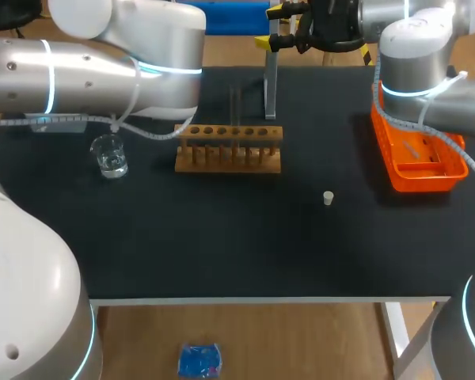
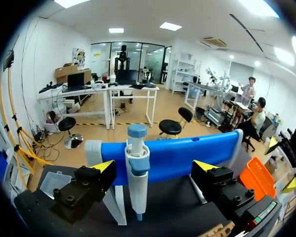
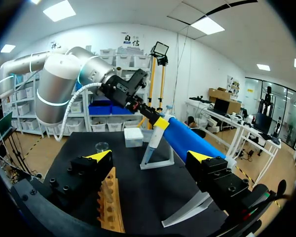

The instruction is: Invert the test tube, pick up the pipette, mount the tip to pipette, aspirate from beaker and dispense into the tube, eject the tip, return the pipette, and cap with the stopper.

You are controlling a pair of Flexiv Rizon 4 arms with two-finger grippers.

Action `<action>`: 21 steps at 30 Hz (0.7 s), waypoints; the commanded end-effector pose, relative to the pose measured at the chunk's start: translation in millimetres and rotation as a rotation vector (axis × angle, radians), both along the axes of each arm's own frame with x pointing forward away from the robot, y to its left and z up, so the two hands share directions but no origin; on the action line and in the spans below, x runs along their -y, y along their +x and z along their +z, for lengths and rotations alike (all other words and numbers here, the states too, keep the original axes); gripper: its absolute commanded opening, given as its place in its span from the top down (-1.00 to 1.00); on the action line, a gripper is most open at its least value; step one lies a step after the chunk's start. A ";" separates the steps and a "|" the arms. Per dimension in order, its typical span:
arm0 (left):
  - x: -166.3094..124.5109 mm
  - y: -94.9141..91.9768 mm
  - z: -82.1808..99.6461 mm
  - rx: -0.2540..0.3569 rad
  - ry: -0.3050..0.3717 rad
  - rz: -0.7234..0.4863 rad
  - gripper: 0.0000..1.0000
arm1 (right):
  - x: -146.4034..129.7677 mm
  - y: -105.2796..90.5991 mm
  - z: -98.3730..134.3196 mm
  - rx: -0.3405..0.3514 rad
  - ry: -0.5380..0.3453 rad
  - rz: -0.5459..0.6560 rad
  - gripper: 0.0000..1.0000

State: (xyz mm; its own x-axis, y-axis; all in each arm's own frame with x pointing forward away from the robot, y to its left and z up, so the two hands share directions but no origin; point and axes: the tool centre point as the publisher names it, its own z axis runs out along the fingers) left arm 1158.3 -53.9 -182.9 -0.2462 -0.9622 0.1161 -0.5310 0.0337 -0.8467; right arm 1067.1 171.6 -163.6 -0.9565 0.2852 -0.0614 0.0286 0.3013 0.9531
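The left gripper is spread, flanking the white-and-blue plastic pipette on its pale stand at the bench's far edge. It should centre on the barrel, close squarely, then lift vertically. The right gripper is spread and empty.

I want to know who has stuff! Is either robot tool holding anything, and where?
Nothing is held. The left tool stands open around the pipette without touching it. The right tool is open and empty.
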 end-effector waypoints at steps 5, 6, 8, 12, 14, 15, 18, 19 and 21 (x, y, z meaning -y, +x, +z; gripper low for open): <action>-5.3 -10.6 19.7 0.035 0.003 -0.001 -1.00 | 0.9 0.1 0.6 -0.002 -0.002 0.002 -1.00; -5.2 -11.3 23.0 0.041 0.005 -0.001 -1.00 | 0.9 0.1 0.6 -0.002 -0.002 0.002 -1.00; -4.3 -12.9 28.7 0.051 0.015 -0.008 -1.00 | 0.9 0.1 0.6 -0.002 -0.002 0.002 -1.00; -1.6 -19.2 41.0 0.091 0.007 -0.079 -1.00 | 0.9 0.1 0.6 -0.002 -0.002 0.002 -1.00; 0.1 -23.4 46.4 0.113 -0.002 -0.147 -1.00 | 0.9 0.1 0.6 -0.002 -0.002 0.002 -1.00; 1.9 -26.6 50.2 0.130 -0.007 -0.210 -1.00 | 0.9 0.1 0.6 -0.002 -0.002 0.002 -1.00; 4.6 -39.7 61.0 0.165 0.002 -0.331 -1.00 | 0.9 0.1 0.6 -0.002 -0.002 0.002 -1.00; 4.6 -44.3 64.5 0.176 0.003 -0.373 -1.00 | 0.9 0.1 0.6 -0.002 -0.002 0.002 -1.00; 2.3 -54.1 72.3 0.200 0.009 -0.436 -1.00 | 0.9 0.1 0.6 -0.002 -0.002 0.002 -1.00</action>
State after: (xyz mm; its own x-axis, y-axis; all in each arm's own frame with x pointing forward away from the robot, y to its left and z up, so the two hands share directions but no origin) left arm 1129.8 -78.1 -121.0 -0.4771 -0.8788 0.0006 -0.3511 0.1899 -0.9169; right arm 1067.1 171.5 -163.6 -0.9565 0.2853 -0.0614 0.0286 0.3013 0.9531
